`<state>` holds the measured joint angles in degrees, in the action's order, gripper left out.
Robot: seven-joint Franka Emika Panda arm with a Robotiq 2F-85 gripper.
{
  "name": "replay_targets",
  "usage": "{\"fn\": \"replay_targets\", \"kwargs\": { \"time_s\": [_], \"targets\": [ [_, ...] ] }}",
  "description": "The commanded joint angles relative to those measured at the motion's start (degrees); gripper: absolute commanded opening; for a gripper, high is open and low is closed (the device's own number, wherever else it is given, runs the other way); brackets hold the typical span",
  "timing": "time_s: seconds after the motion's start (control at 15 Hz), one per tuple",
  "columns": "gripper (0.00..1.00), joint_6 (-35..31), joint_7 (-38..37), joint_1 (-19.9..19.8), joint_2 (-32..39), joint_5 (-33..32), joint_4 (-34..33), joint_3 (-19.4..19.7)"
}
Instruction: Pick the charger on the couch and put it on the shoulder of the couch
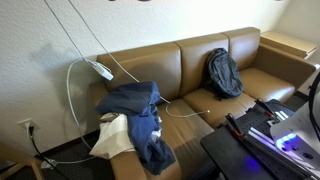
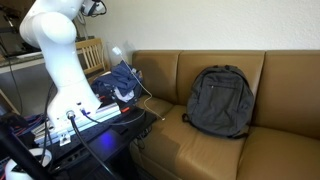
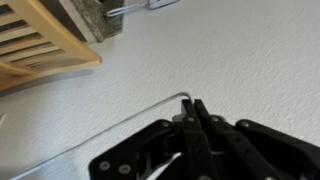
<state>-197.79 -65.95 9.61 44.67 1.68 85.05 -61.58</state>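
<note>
Wrist view: the gripper is seen clamped, its fingers pressed together on the thin charger cable against a white wall. In an exterior view the white charger is found hanging near the top end corner of the brown couch backrest, just above a blue jacket. A backpack is propped further along.

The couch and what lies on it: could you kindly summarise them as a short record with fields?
couch: brown, against a white wall
charger: white, hanging near the end of the couch back, cable trailing
backpack: grey, leaning on the backrest
blue clothing: heaped at one end of the seat
end effector: appears shut, facing the wall, closed on the charger cable
</note>
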Motion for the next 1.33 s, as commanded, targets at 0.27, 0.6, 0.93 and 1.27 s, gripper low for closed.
{"fn": "replay_targets", "kwargs": {
  "time_s": [0.27,0.6,0.93,1.27],
  "targets": [
    [0.01,0.1,10.7,14.6,8.5,-11.1,-27.5,-2.1],
    [0.01,0.9,10.6,16.9,16.5,-35.0,-34.9,-18.8],
    [0.01,0.5,9.0,16.1,15.6,-34.1,-33.0,-17.0],
    [0.01,3.5,16.8,22.6,19.0,-48.4,-43.2,-24.3]
  ]
}}
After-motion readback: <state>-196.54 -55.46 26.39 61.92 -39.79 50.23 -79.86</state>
